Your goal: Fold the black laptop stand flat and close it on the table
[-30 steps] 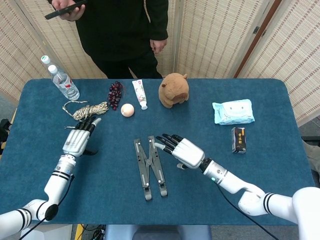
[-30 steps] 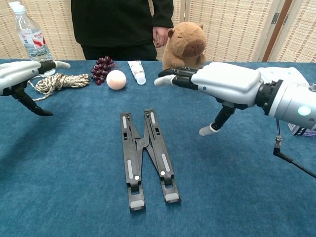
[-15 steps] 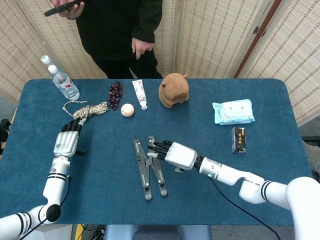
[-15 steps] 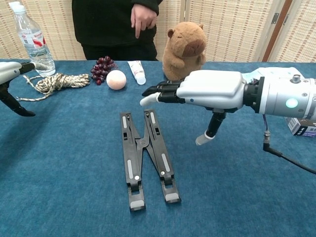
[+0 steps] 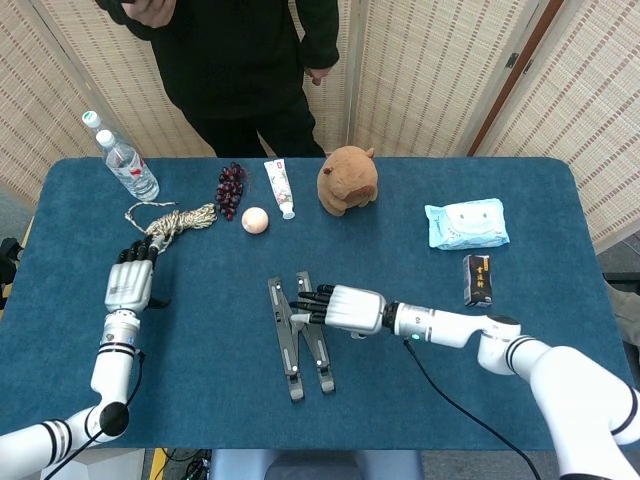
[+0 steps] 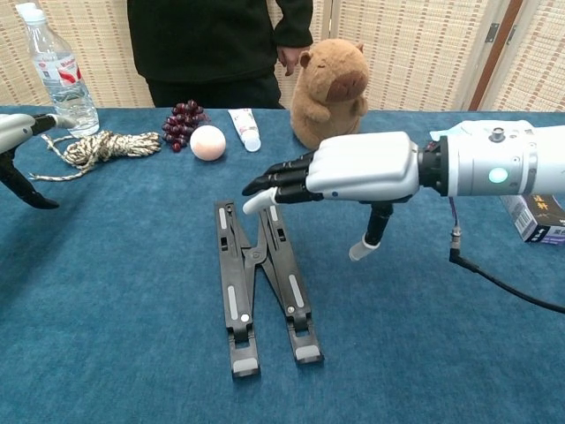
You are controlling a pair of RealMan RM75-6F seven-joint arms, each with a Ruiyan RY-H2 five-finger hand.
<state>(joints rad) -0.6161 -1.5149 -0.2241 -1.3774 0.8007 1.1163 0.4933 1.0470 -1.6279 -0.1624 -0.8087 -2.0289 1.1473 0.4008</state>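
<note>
Right hand – fingers spread, holding nothing – hovers over the far end of the laptop stand.

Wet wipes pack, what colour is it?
The wet wipes pack is light blue and white, clearest in the head view.

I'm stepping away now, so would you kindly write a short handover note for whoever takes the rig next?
Right robot hand: open, palm down, fingers stretched out over the far end of the black laptop stand; holding nothing, contact not clear.
Left robot hand: open and idle at the table's left, next to the rope.
Stand: lies flat mid-table, its two legs spread in a narrow V, joined at the middle hinge.
Done: stand is down flat.
Left: press the two legs together so it closes.
</note>
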